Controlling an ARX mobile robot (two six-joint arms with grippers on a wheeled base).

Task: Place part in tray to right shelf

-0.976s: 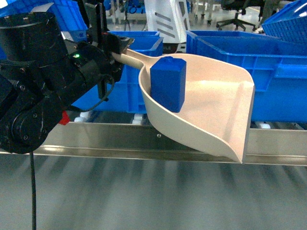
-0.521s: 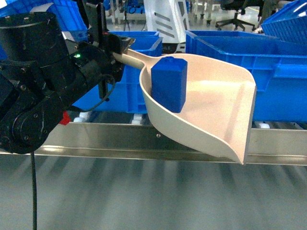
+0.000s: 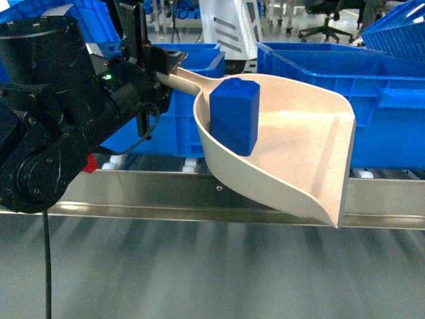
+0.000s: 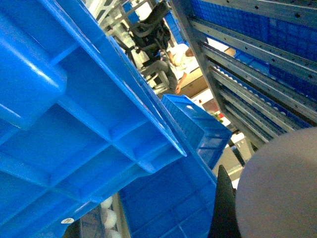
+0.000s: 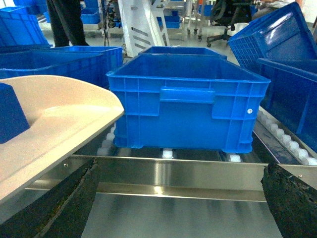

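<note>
The blue part [image 3: 234, 115] stands upright inside the beige tray [image 3: 299, 143], against its back wall. My left gripper [image 3: 161, 66] is shut on the tray's handle [image 3: 186, 78] and holds the tray tilted above the right shelf's steel front rail [image 3: 153, 194]. The left wrist view shows one black finger [image 4: 224, 208] against the handle [image 4: 282, 188]. The right wrist view shows the tray [image 5: 54, 129] and a corner of the part [image 5: 10, 119] at the left. My right gripper [image 5: 178, 203] is open in front of the rail [image 5: 188, 173], holding nothing.
Blue crates [image 3: 332, 86] sit on the shelf's white rollers [image 5: 285, 136] behind the tray; one crate [image 5: 183, 99] is directly beyond my right gripper. Another crate [image 4: 89, 119] fills the left wrist view. Office chairs and a person stand far behind.
The tray with the part in it has hardly moved. My left gripper's hold on the handle is unchanged.
</note>
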